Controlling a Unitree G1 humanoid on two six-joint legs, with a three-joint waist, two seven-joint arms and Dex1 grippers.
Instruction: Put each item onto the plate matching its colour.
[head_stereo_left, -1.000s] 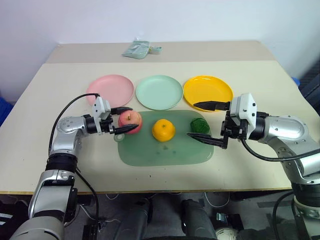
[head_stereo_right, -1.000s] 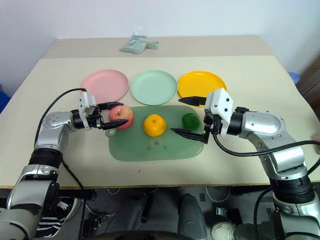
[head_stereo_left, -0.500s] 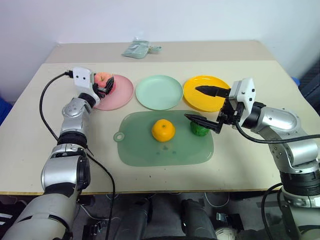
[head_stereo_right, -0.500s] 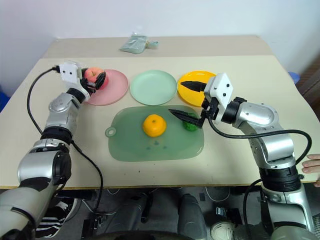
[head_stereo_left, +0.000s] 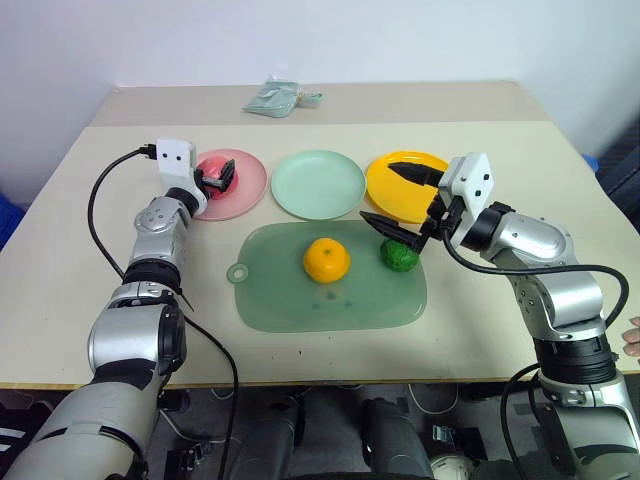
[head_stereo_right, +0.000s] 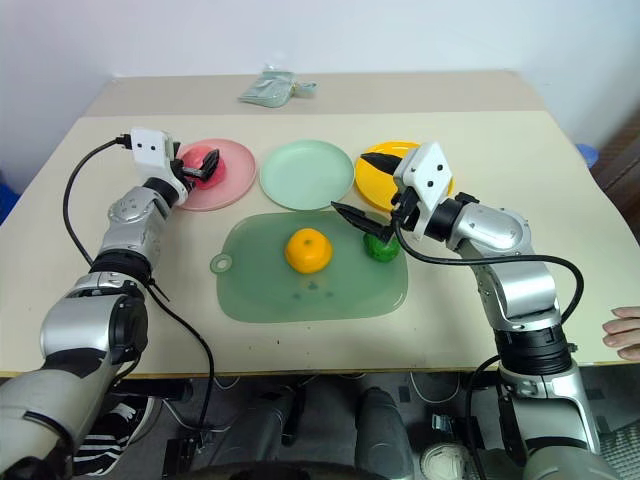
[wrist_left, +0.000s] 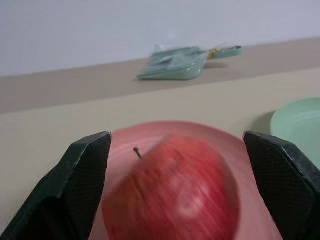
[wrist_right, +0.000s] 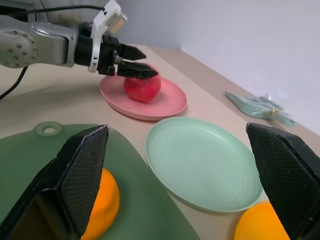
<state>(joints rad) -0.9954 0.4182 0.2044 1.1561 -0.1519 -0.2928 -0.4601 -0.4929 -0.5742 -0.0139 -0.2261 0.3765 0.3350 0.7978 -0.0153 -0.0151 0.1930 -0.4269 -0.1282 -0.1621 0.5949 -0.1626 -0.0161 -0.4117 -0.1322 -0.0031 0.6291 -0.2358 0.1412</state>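
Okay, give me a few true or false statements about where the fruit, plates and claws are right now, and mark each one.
1. The apple sits on the pink plate. True.
2. The orange is on the yellow plate. False: it lies on the green mat.
3. The mint green plate is empty. True.
4. The right claw is clamped on the green ball. False: its fingers are spread, above the ball.
5. The left claw is open around the apple. True.
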